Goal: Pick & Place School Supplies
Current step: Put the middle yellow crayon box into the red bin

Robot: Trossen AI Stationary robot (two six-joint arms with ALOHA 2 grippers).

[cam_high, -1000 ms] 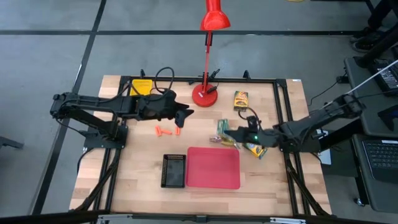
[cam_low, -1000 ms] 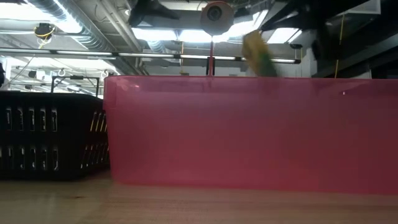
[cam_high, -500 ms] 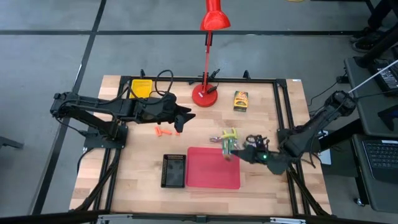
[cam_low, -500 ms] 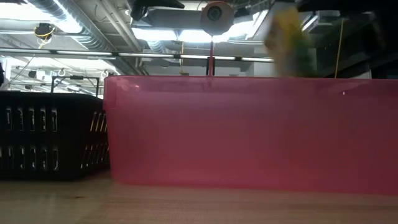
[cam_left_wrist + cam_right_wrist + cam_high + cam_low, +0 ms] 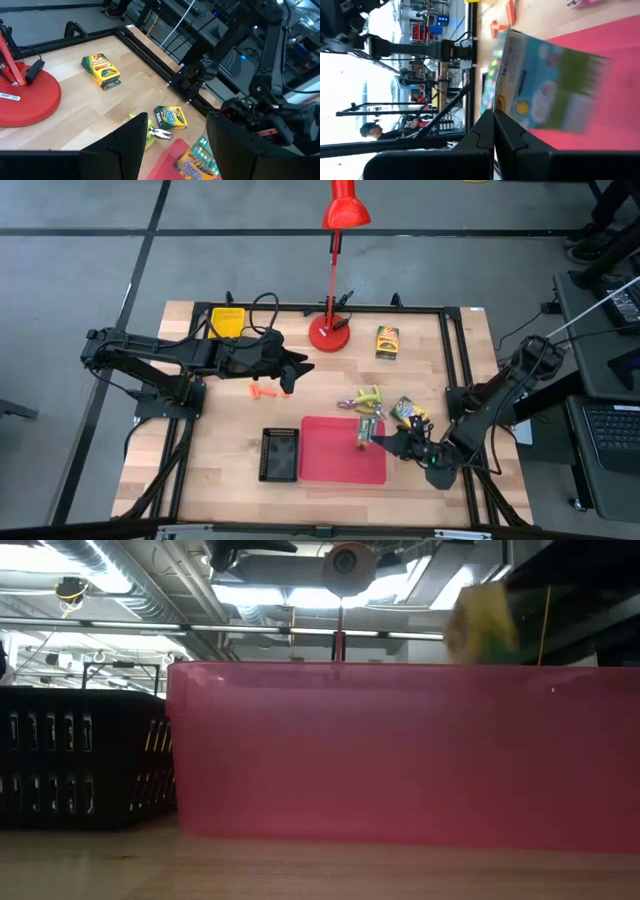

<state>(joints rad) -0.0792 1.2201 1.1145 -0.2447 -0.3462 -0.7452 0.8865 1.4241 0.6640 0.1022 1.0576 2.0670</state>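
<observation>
My right gripper (image 5: 374, 439) is shut on a yellow-green crayon box (image 5: 366, 430), which hangs over the right part of the red tray (image 5: 330, 455). In the low view the box (image 5: 480, 625) shows above the tray's wall (image 5: 400, 750). Two more crayon boxes (image 5: 387, 341) (image 5: 405, 412) lie flat on the table, with a yellow-green and pink scissors-like tool (image 5: 365, 397) between them. Short orange sticks (image 5: 262, 391) lie left of centre. My left gripper (image 5: 296, 369) hangs open above the table near the sticks, holding nothing. My right gripper pinches the crayon box by one edge (image 5: 506, 116) between its two shut fingers (image 5: 485, 131). The fingers reach in from the table's right side, slanting a little downward. The box is lifted clear, over the red tray (image 5: 620, 100).
A black tray (image 5: 279, 454) stands left of the red one, and a yellow tray (image 5: 228, 320) sits at the far left. The red desk lamp's base (image 5: 330, 332) stands at the far middle. A dark frame rail (image 5: 455, 360) runs along the table's right side.
My right gripper has swung toward the table's near edge and gone down, rolling as it went. It carried the crayon box from beside the scissors-like tool to over the red tray's right part. The other box stayed on the table.
</observation>
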